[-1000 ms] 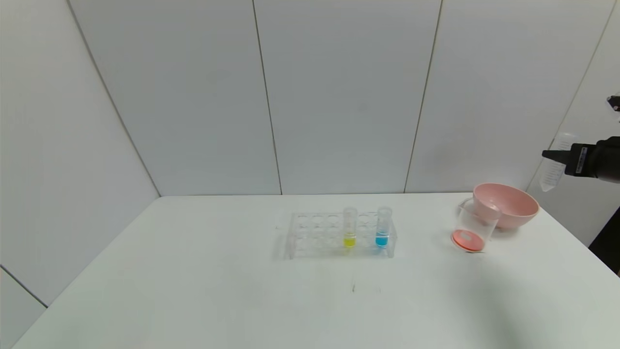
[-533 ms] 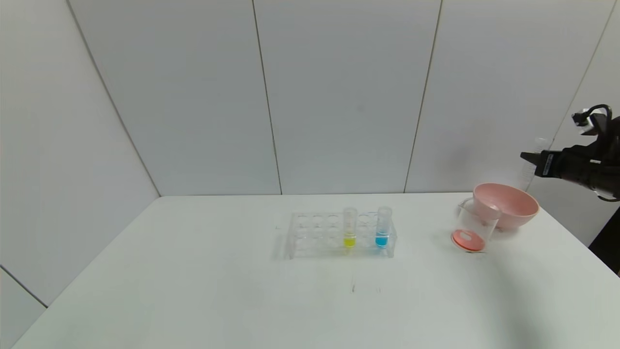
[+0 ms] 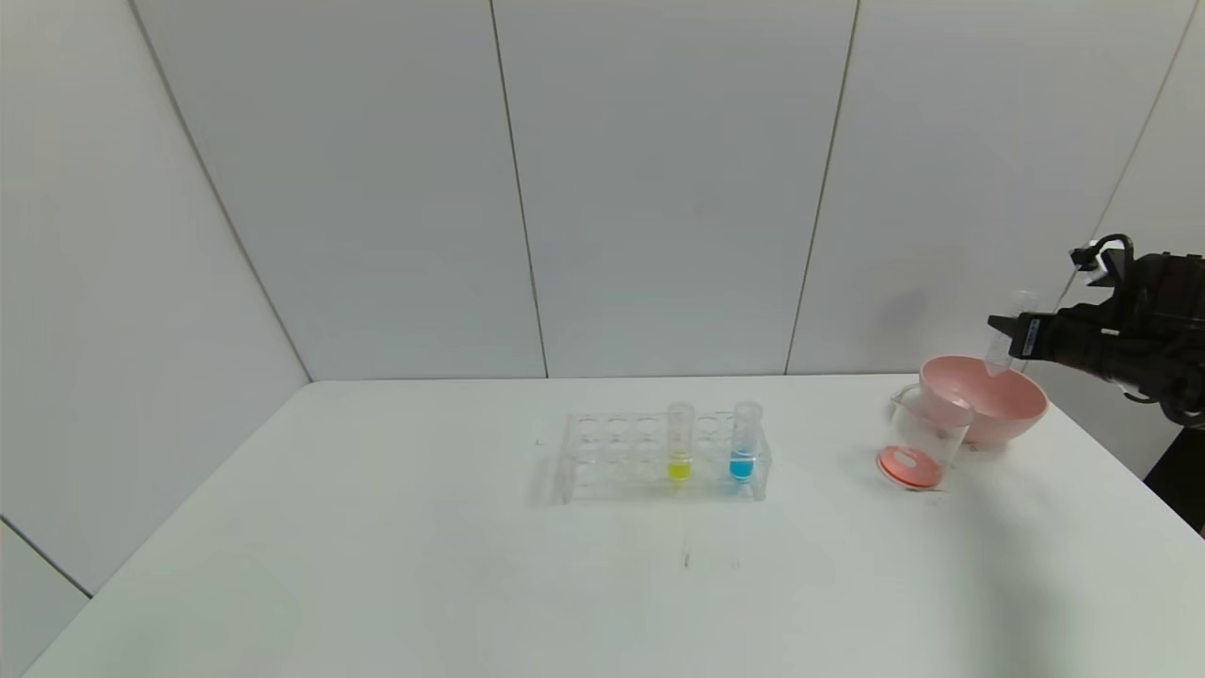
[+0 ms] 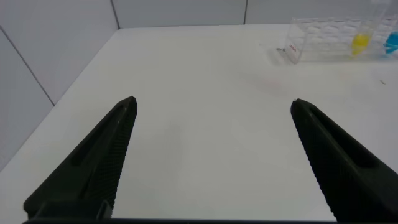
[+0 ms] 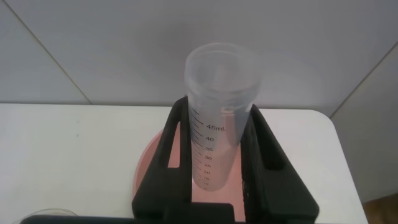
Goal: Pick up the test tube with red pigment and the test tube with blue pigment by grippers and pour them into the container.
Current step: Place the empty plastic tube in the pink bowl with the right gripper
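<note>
- A white table (image 3: 377, 565) stands in front of pale grey wall panels (image 3: 659, 188), which meet it along the far edge.
- The left gripper (image 4: 211, 155) is low over the near left part of the table, well apart from all the glassware. Its two black fingers (image 4: 93, 168) are spread wide with nothing between them, and it seems idle.
- Far from this gripper, toward the middle of the table, is a clear tube rack (image 3: 602, 457). It also shows in the left wrist view (image 4: 323, 40).
- In the rack the test tube with blue pigment (image 3: 744, 443) stands upright near the right end, and a tube with yellow liquid (image 3: 680, 443) stands upright just left of it.
- The right gripper (image 3: 1007, 331) hangs in the air at the right edge of the table, well right of the rack. Its fingers (image 5: 273, 155) are clamped on the two sides of a clear graduated tube (image 5: 219, 112), the test tube with red pigment (image 3: 1009, 325). The open mouth points up and slightly tilted, and I see no liquid inside.
- Directly under this gripper, on the table, is a pink bowl (image 3: 984, 400); the pointed bottom of the held tube is just above its rim.
- Left of the gripper and lower stands the container (image 3: 923, 438), touching the bowl or just beside it. Orange-red liquid (image 3: 908, 466) covers its bottom.
</note>
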`<action>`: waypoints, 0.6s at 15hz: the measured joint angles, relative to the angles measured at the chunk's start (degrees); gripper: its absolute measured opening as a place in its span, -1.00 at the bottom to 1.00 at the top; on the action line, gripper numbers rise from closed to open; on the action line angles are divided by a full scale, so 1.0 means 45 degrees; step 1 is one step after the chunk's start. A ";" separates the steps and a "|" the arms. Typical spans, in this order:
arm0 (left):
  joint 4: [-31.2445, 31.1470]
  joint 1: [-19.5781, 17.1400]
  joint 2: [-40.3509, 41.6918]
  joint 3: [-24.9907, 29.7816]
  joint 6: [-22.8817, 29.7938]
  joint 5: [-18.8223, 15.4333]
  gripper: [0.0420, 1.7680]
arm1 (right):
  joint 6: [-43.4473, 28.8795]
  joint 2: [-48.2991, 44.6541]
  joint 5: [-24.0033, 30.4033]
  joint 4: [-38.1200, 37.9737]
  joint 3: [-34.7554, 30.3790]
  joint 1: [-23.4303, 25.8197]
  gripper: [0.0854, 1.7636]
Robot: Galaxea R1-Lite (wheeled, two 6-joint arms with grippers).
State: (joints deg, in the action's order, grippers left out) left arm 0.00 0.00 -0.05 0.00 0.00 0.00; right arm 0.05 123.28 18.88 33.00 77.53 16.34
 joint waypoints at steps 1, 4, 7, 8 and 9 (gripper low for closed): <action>0.0000 0.0000 0.0000 0.0000 0.0000 0.0000 1.00 | -0.0005 0.0043 0.0024 0.0051 0.0014 0.0005 -0.49; 0.0000 0.0000 0.0000 0.0000 0.0000 0.0000 1.00 | -0.0022 0.0111 0.0024 0.0160 0.0019 0.0000 -0.02; 0.0000 0.0000 0.0000 0.0000 0.0000 0.0000 1.00 | -0.0033 0.0092 -0.0038 0.0092 -0.0011 -0.0049 0.28; -0.0005 0.0000 0.0000 0.0000 0.0000 0.0000 1.00 | -0.0035 0.0043 -0.0043 0.0073 -0.0098 -0.0054 0.37; 0.0000 0.0000 0.0000 0.0000 0.0000 0.0000 1.00 | -0.0051 -0.0046 -0.0043 0.0033 -0.0249 -0.0068 0.43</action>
State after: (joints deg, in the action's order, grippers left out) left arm 0.00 0.00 -0.05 0.00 0.00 0.00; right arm -0.18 123.08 18.69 33.15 76.41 16.03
